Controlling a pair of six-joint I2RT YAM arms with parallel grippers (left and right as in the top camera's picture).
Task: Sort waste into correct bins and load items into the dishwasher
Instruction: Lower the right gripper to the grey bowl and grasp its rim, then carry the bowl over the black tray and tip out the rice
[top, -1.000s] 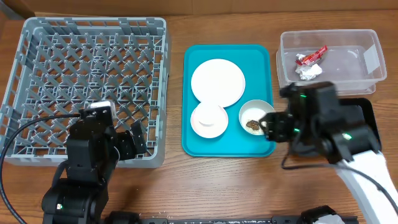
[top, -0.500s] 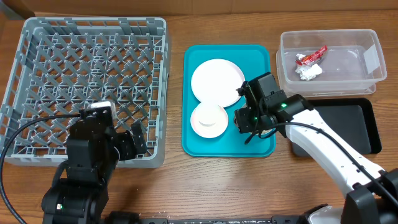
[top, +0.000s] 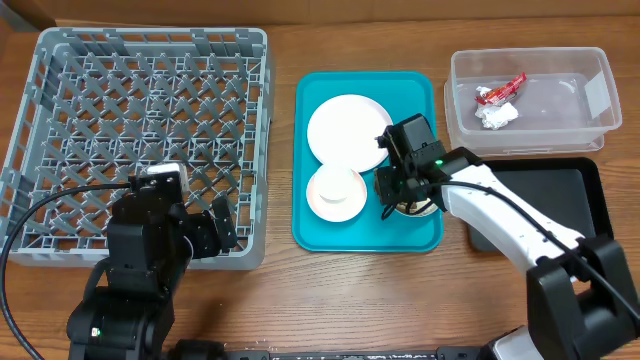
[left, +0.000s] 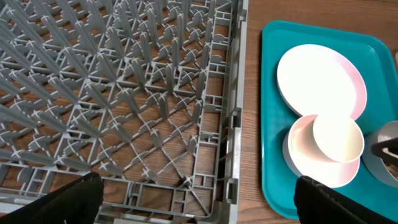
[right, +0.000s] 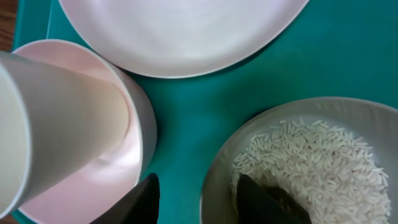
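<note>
Right tool (right: 199, 200) parted and empty, its fingers astride the near-left rim of the greyish bowl (right: 219, 163): one outside on the teal tray (right: 186, 118), one inside over the rice grains (right: 311, 155). This straddle suits a rim pinch, probably for tipping the waste out. Just left sits the pinkish bowl (right: 138, 134) with the cup (right: 56, 124) lying in it. The clear tub (top: 592, 100), far right on the desk, holds the wrapper (top: 500, 92). Left tool (left: 199, 200), wide open and empty, hangs over the rack (left: 124, 93), probably waiting
</note>
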